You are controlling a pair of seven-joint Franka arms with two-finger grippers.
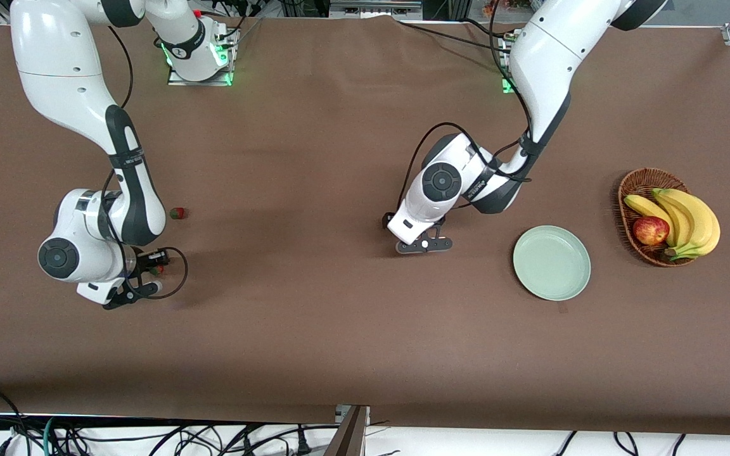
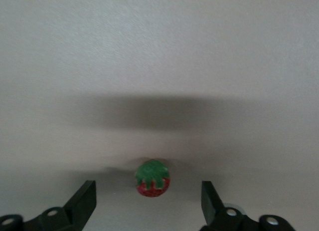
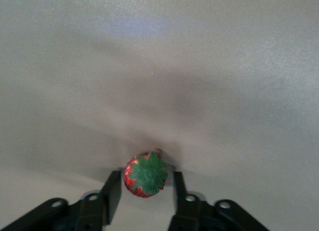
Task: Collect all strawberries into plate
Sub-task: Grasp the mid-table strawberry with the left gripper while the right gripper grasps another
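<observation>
On the plate (image 1: 552,263) nothing is yet seen. One strawberry (image 3: 145,174) is between the right gripper's closing jaws; another (image 2: 152,178) sits between the left gripper's (image 2: 148,201) wide jaws; a third (image 1: 177,213) lies apart.

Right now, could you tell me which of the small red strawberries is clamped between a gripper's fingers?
None yet: the right gripper is still closing around one; the left gripper's fingers stand open around another, and a third lies free.
</observation>
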